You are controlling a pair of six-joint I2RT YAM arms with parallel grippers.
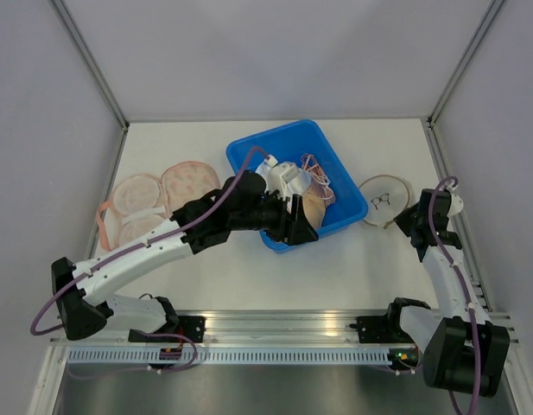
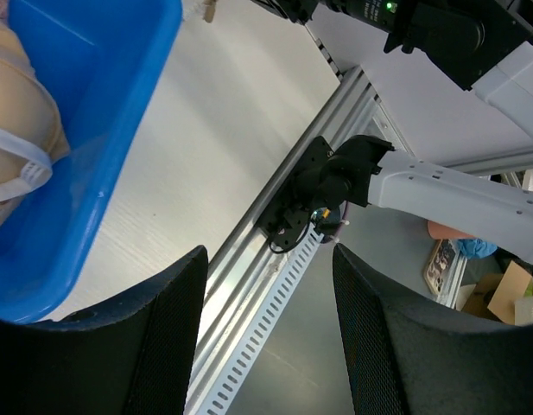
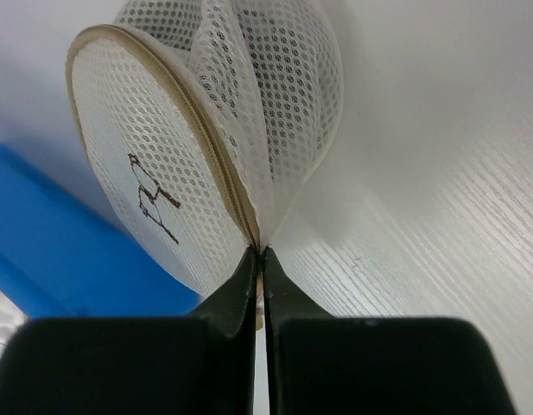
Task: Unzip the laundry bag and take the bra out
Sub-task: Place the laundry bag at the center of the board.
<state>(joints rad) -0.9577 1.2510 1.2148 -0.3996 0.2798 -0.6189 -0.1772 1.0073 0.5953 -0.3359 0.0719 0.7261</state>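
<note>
Top view: a round white mesh laundry bag (image 1: 383, 199) is held up by its edge over the pale surface (image 1: 249, 268), right of centre, just beside a blue plastic bin (image 1: 279, 143) that holds beige garments. The right pincer (image 1: 399, 220) meets the bag's lower edge. The left pincer (image 1: 302, 226) hangs over the bin's near rim, well apart from the bag. A pink bra (image 1: 158, 201) lies at far left.

Left wrist view: the left pincer (image 2: 270, 259) stands open and empty. The bin (image 2: 119, 130) fills the upper left, with a beige bra cup (image 2: 20, 112) inside.

Right wrist view: the right pincer (image 3: 260, 252) is closed on the laundry bag (image 3: 154, 147) where its beige zip line ends. The pull is hidden, and whether a bra is inside cannot be told.

Nothing anchors the light bag, so a tug would likely drag it whole rather than open the zip, or the thin mesh could slip free. The bin wall (image 3: 41, 259) crowds the left, while bare surface (image 3: 439, 216) at right leaves open room.
</note>
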